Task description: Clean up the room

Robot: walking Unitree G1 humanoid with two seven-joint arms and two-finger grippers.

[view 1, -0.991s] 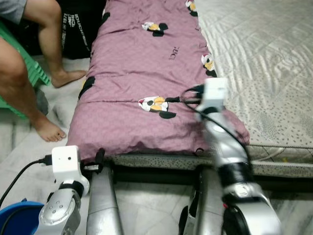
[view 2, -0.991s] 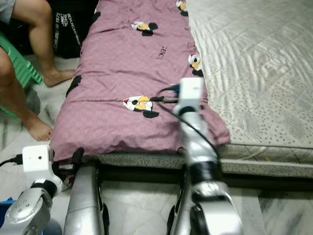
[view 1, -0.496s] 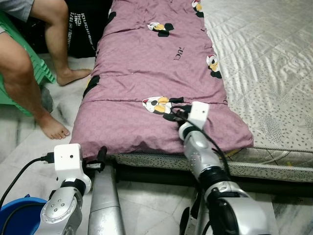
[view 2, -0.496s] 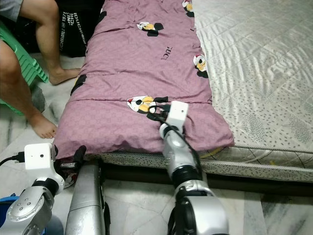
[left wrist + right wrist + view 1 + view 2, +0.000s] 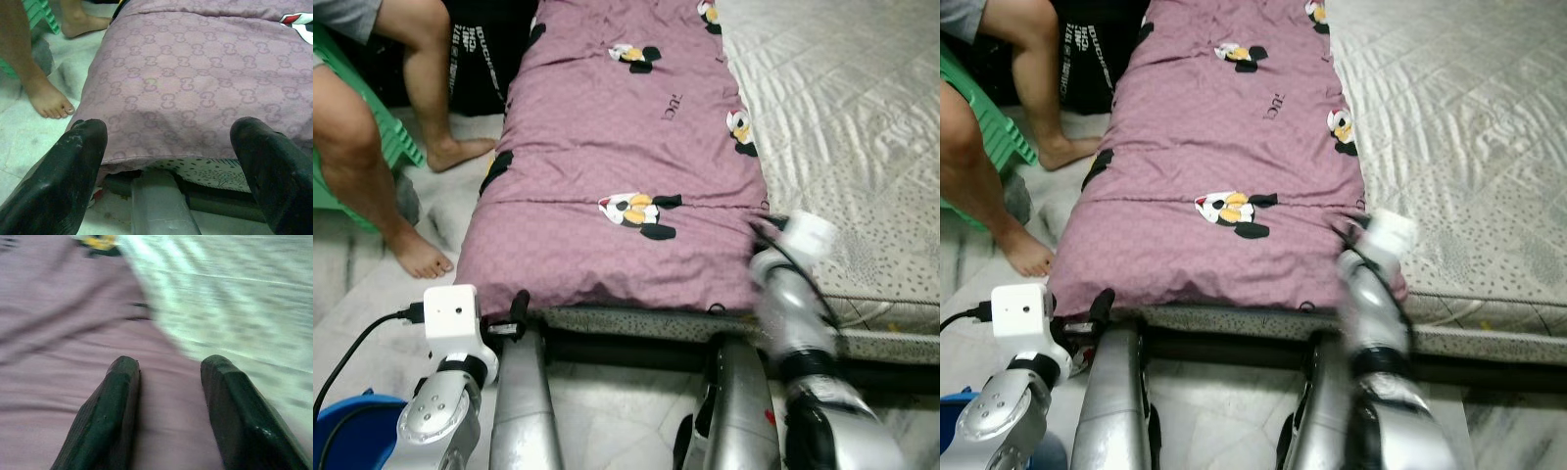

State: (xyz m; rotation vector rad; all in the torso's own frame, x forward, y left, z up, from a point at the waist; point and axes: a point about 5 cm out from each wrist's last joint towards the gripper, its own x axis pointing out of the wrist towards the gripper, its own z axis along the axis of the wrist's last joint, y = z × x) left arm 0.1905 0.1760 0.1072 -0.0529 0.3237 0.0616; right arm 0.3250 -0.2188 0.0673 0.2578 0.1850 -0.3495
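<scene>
Right pincer (image 5: 168, 413), fingers apart, blurred over purple quilt's (image 5: 617, 147) near corner on the bed (image 5: 862, 117), seemingly to grasp; left pincer (image 5: 171, 181) wide apart below the quilt's edge.

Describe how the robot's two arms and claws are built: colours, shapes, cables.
Both arms are silver metal with rounded joints. The left arm carries a white box-shaped wrist camera fed by a black cable. Its left claw has two thick, rounded black fingers. The right claw has the same black fingers; a black cable runs along that arm.
</scene>
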